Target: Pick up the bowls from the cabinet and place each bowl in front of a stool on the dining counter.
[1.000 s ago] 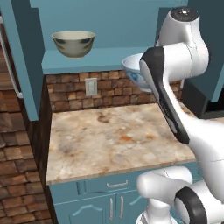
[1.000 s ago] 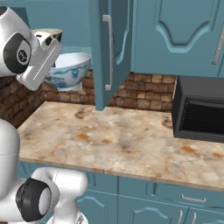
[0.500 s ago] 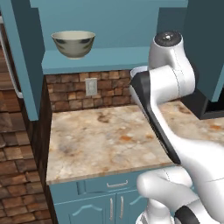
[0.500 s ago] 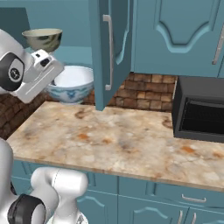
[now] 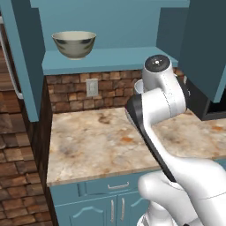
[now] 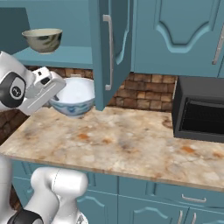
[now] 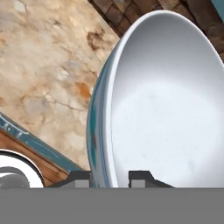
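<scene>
- White bowl (image 6: 74,97) held by its rim, just above the stone counter (image 6: 131,148), below the shelf.
- Gripper (image 7: 109,177) pinching that rim, one finger (image 7: 78,178) outside, the other (image 7: 142,178) inside.
- Olive bowl (image 5: 74,43) upright on the cabinet (image 5: 110,57) shelf.
- Cabinet door (image 6: 109,48) open.
- Black microwave (image 6: 199,114) at far right on the counter.

There are no words, numbers, labels or signs to read on anything in these pictures, except a small mark on the round black cap of the robot arm's joint.
</scene>
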Robot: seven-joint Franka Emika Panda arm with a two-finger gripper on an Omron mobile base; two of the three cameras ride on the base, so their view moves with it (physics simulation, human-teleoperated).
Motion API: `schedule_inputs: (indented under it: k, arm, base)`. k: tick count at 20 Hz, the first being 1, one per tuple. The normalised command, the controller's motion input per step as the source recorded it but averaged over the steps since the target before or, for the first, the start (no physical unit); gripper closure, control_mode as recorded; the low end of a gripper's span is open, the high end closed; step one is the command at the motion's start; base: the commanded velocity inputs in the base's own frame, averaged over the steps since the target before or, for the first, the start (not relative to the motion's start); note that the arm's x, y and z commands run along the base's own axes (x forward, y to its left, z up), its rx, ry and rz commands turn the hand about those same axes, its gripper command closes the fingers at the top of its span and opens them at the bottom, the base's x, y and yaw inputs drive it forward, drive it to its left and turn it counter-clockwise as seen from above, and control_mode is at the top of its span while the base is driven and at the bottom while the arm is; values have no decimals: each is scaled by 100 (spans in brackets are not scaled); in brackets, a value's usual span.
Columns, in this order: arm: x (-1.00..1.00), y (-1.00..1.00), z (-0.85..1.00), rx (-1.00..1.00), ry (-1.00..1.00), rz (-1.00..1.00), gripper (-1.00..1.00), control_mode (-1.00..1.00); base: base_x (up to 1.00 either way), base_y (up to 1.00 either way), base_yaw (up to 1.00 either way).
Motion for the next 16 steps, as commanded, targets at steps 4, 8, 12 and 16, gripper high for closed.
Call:
schedule_inputs:
  k: [4, 8, 12, 16]
  arm:
    - [0, 0, -28, 2, 0, -2, 100, -100]
    - [0, 0, -2, 0, 0, 0, 100, -100]
    - [-5, 0, 0, 0, 0, 0, 100, 100]
    - [0, 0, 0, 0, 0, 0, 100, 100]
  base:
    - [0, 0, 0]
    - [0, 0, 0]
    - [-26, 0, 0]
    - [-77, 2, -1]
